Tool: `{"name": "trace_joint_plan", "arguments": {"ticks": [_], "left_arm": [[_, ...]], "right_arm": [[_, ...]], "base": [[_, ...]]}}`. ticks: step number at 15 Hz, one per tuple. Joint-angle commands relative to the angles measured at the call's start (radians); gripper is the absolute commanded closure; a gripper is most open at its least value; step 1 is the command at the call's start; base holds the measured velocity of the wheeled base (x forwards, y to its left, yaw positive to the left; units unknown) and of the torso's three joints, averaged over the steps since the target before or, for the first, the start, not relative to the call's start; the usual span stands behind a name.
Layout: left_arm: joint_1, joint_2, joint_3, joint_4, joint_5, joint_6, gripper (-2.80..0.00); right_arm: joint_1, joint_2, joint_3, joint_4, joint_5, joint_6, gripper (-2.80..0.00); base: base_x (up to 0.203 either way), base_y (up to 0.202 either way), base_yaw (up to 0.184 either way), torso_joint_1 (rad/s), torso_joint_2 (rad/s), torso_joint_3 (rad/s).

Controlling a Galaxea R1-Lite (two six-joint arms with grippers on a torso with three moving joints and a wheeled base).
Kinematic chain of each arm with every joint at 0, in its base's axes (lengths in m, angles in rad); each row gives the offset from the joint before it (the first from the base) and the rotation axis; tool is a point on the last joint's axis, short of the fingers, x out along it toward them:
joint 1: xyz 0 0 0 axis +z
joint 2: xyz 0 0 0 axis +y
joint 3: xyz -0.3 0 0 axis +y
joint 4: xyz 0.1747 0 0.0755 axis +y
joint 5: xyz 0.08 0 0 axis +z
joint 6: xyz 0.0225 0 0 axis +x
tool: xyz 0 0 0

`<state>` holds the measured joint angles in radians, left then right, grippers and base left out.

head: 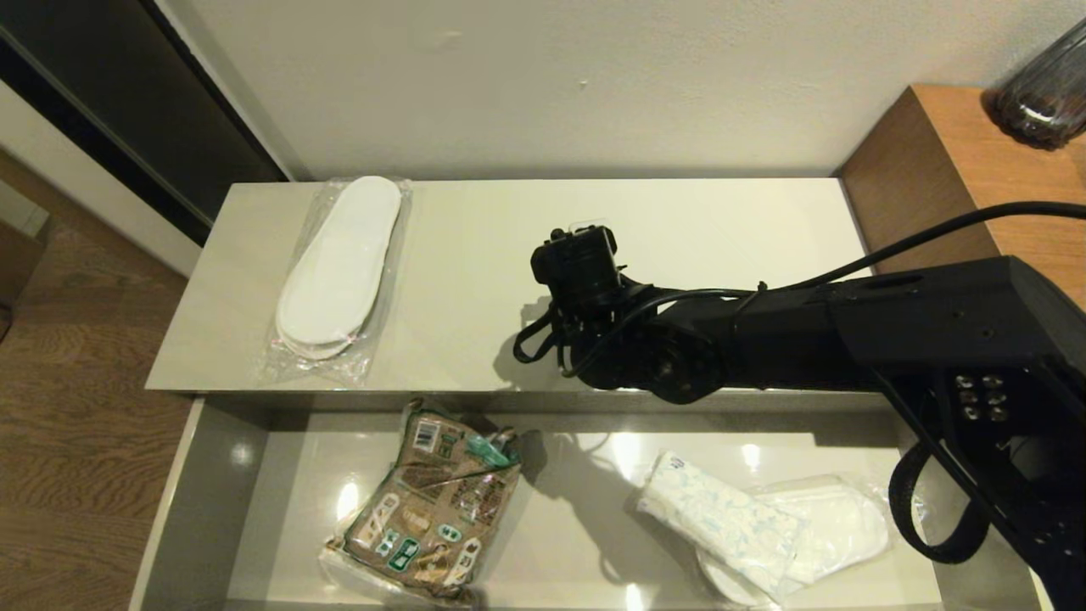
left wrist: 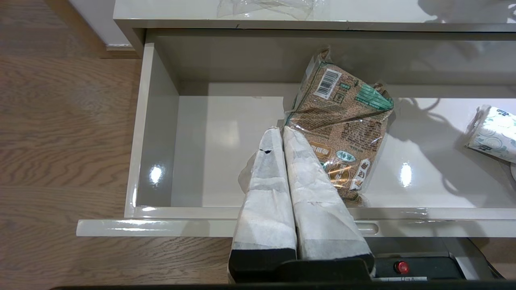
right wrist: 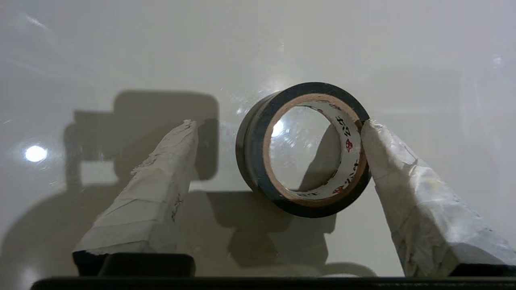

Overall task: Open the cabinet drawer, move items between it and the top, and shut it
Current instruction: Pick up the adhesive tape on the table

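The cabinet drawer (head: pixel 254 509) stands pulled out below the top (head: pixel 475 255). One bagged pair of white slippers (head: pixel 339 267) lies on the top at the left. A second pair (head: pixel 840 522) lies in the drawer at the right, under the white tissue pack (head: pixel 721 522). My right gripper (right wrist: pixel 278 125) hangs open just over the top's middle, with the black tape roll (right wrist: pixel 258 157) between its fingers. One fingertip (right wrist: pixel 373 133) touches the roll's rim; the other stays apart. In the head view the wrist (head: pixel 585 263) hides the roll. My left gripper (left wrist: pixel 280 129) is shut and empty over the drawer's front edge (left wrist: pixel 161 227).
A brown printed snack bag (head: pixel 433 501) lies in the drawer left of centre, beside the left fingers. A brown wooden surface (head: pixel 959 161) with a dark glass vessel (head: pixel 1044 93) adjoins the top at the right. Wooden floor (head: pixel 76 407) lies to the left.
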<state>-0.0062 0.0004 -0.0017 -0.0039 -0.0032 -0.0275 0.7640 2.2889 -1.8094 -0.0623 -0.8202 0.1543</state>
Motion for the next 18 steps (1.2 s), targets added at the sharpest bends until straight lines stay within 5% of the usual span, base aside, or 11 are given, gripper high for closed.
{"name": "trace_joint_plan", "arguments": {"ticks": [1, 3, 4, 18], "left_arm": [[0.000, 0.001, 0.000, -0.001, 0.000, -0.002, 0.00], [0.000, 0.001, 0.000, -0.001, 0.000, 0.000, 0.00], [0.000, 0.001, 0.000, -0.001, 0.000, 0.000, 0.00], [0.000, 0.001, 0.000, -0.001, 0.000, -0.002, 0.00]], "right_arm": [[-0.015, 0.001, -0.011, -0.001, -0.002, -0.004, -2.80], [-0.022, 0.006, -0.013, -0.002, 0.003, -0.004, -2.80], [-0.022, 0.005, -0.011, -0.002, 0.003, -0.003, 0.00], [-0.025, -0.137, 0.068, 0.040, 0.001, -0.003, 0.00]], "base": [[0.000, 0.000, 0.000, 0.000, 0.00, 0.000], [0.000, 0.000, 0.000, 0.000, 0.00, 0.000], [0.000, 0.000, 0.000, 0.000, 0.00, 0.000], [0.000, 0.000, 0.000, 0.000, 0.00, 0.000]]}}
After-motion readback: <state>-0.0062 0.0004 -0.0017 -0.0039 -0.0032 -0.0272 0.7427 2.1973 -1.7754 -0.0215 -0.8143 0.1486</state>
